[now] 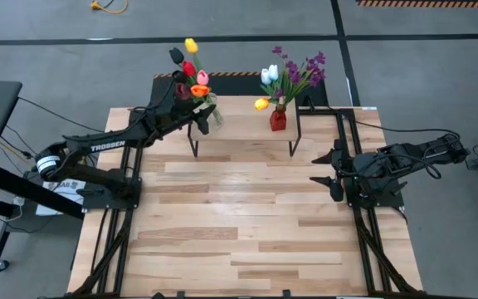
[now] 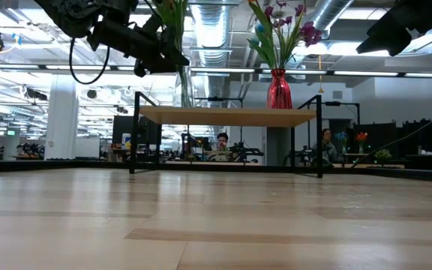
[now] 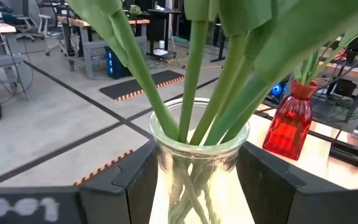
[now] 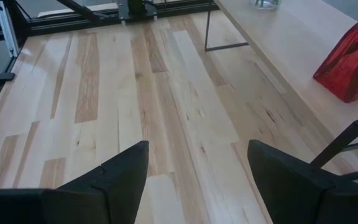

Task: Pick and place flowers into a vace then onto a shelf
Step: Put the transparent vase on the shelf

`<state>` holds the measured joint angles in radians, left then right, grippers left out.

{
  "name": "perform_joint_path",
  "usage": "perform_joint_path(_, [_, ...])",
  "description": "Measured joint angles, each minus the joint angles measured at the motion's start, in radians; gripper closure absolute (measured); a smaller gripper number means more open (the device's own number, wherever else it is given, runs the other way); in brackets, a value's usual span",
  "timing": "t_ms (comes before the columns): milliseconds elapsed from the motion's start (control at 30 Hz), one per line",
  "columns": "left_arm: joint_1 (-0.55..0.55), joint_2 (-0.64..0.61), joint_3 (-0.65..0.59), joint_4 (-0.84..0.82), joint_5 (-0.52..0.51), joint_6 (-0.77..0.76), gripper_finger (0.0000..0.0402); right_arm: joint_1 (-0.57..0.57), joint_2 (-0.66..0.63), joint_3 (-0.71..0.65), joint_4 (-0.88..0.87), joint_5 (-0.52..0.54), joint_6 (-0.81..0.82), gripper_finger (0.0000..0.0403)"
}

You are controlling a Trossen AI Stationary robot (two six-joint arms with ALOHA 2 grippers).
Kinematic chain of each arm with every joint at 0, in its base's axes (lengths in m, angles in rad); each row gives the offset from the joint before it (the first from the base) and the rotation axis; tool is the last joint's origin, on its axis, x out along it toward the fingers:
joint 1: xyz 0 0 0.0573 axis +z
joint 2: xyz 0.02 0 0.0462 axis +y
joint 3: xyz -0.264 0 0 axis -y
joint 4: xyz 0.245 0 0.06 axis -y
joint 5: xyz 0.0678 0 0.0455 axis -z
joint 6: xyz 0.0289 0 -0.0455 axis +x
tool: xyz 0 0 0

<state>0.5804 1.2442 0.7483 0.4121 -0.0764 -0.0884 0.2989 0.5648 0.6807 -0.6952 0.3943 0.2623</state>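
A clear glass vase (image 3: 197, 168) holds red, yellow, orange, pink and dark tulips (image 1: 193, 71) on long green stems. It stands upright at the left end of the small light-wood shelf (image 1: 243, 124). My left gripper (image 3: 197, 199) reaches it from the table's left and is shut on it. A red vase (image 1: 278, 121) with white and yellow tulips and purple sprigs rests on its base on the shelf's right part. My right gripper (image 4: 197, 180) hovers open over the table's right side, with nothing between its fingers. My left gripper pinches the clear vase between its two fingers, one on each side of the glass wall (image 3: 166, 186) just below the rim. The fingers (image 3: 132, 186) come level from the table's left. The vase stays upright, and in the low view its base (image 2: 184, 105) meets the shelf top.
The shelf stands on thin black legs (image 2: 133, 139) at the table's far middle, with open wood tabletop (image 1: 239, 216) in front of it. The red vase (image 3: 289, 124) stands a short way to the right of the clear one. People sit at desks in the room beyond.
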Motion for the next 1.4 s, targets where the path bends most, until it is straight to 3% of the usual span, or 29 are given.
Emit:
perform_joint_path(900, [0.0,0.0,0.0,-0.003,0.017,0.042,0.0179,0.0,0.0,0.0,0.0,0.0,0.0,0.0135])
perform_joint_path(1400, [0.0,-0.026,0.028,-0.134,0.011,0.059,0.0177,0.0,0.0,0.0,-0.001,0.0,0.0,0.0135])
